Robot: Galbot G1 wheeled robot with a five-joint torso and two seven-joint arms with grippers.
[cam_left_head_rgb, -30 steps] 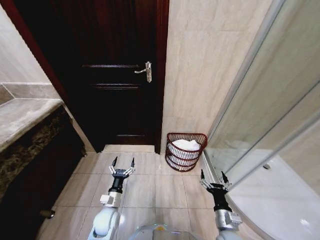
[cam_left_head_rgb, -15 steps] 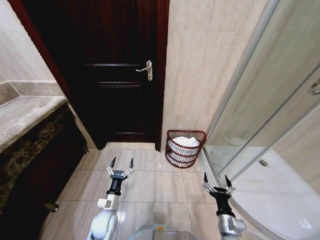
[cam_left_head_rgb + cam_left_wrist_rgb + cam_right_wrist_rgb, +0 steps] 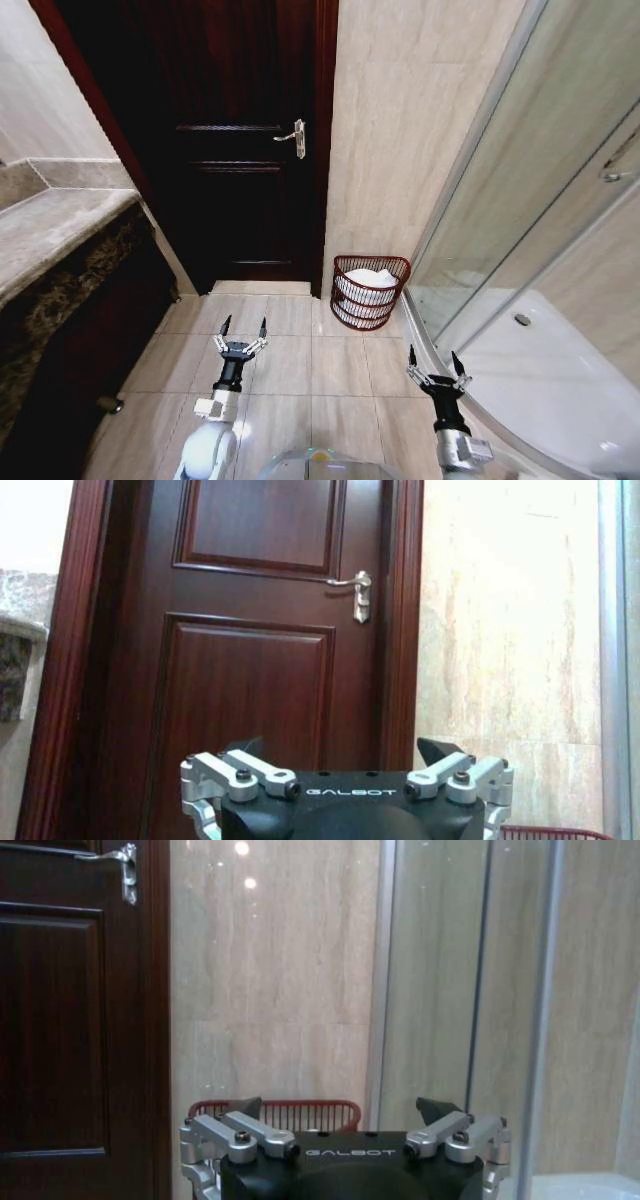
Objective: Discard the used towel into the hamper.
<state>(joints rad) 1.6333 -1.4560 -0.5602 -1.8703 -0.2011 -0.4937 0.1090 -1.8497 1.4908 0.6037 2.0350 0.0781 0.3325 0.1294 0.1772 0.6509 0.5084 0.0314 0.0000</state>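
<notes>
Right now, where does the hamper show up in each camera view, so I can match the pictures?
Head view: the hamper stands on the floor against the tiled wall, between the dark door and the shower glass, white cloth inside.
Left wrist view: a strip of its red rim beside the gripper body.
Right wrist view: rim and ribs behind the gripper.
Shared landmark: the door handle.

three views, one bathroom corner

the head view looks down from high at the floor, door [image 3: 245,160] and hamper [image 3: 369,291]. both wrist views sit low, facing level past their pincers; all share the door and the hamper's rim.
</notes>
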